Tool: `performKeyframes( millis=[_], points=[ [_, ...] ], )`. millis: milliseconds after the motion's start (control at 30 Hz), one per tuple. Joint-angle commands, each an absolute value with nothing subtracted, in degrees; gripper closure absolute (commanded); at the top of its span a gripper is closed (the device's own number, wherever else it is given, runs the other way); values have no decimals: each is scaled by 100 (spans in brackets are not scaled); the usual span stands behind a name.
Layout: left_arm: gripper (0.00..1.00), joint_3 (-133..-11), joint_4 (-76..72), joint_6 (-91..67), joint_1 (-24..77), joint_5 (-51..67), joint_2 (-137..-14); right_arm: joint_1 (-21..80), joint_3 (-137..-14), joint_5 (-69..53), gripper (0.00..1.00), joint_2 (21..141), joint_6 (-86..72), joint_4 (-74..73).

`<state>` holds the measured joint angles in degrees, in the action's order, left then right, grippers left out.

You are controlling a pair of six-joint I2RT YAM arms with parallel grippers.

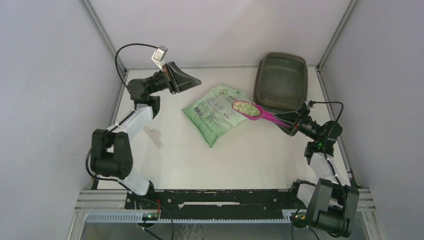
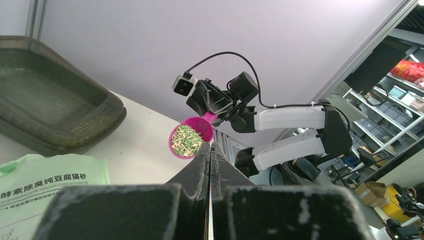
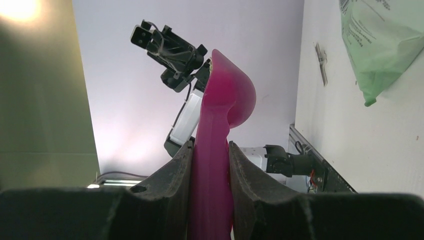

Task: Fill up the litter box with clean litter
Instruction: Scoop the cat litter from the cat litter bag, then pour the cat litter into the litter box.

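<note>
The litter box (image 1: 280,81) is a dark grey-brown tray at the back right of the table, also seen in the left wrist view (image 2: 45,115). My right gripper (image 1: 290,122) is shut on the handle of a magenta scoop (image 1: 252,111), whose bowl hangs over the right edge of the green bag (image 1: 215,112), just short of the box. Clean litter (image 1: 246,108) fills the bowl as pale green-beige granules (image 2: 186,140). In the right wrist view the fingers clamp the scoop (image 3: 220,115) from both sides. My left gripper (image 1: 197,80) is shut and empty, raised at the back left.
A small pale strip (image 1: 154,136) lies on the table in front of the left arm. Walls close in the table on the left, back and right. The metal rail (image 1: 225,200) with the arm bases runs along the near edge.
</note>
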<state>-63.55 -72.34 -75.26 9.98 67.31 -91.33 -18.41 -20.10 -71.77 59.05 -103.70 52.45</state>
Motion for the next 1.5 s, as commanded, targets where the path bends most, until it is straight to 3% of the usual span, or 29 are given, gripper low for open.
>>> performKeyframes(
  millis=[0,400,567,600,633,667,700,800,933,1000,1233,1467],
  points=[
    [100,-6378,-7955,-7782,944,6706,-8918,-1793,-2246,-7006,100,5970,-10465,5817],
    [99,-6246,-7957,-7831,858,6707,-8794,-2041,-2931,-6750,100,7200,-10115,6075],
    [83,-6068,-7865,-7813,821,6661,-8666,-2365,-3696,-6635,100,8117,-10079,6217],
    [76,-6024,-7736,-7761,804,6640,-8632,-2442,-3852,-6609,100,8269,-10043,6192],
    [57,-5975,-7574,-7667,782,6610,-8585,-2516,-3994,-6571,100,8403,-10023,6152],
    [12,-5938,-7327,-7529,762,6579,-8527,-2594,-4129,-6522,100,8541,-10023,6145],
    [1,-5914,-6978,-7291,757,6527,-8466,-2658,-4258,-6469,100,8656,-9990,6103],
    [0,-5959,-5261,-6204,758,6313,-8220,-2820,-4688,-6355,100,8933,-9630,5609],
    [0,-6905,-866,-3588,764,5342,-8061,-2971,-5289,-6167,100,9109,-8515,4144],
    [0,-7477,530,-3009,748,4891,-8328,-3020,-5678,-5967,100,9076,-7526,3056],
    [0,-9222,2081,-3573,604,4297,-10126,-2925,-7326,-4554,100,8919,-4615,-990],
    [0,-10187,1306,-4285,563,4433,-11315,-2189,-8683,-2625,100,9226,-3042,-2808]
  ],
)
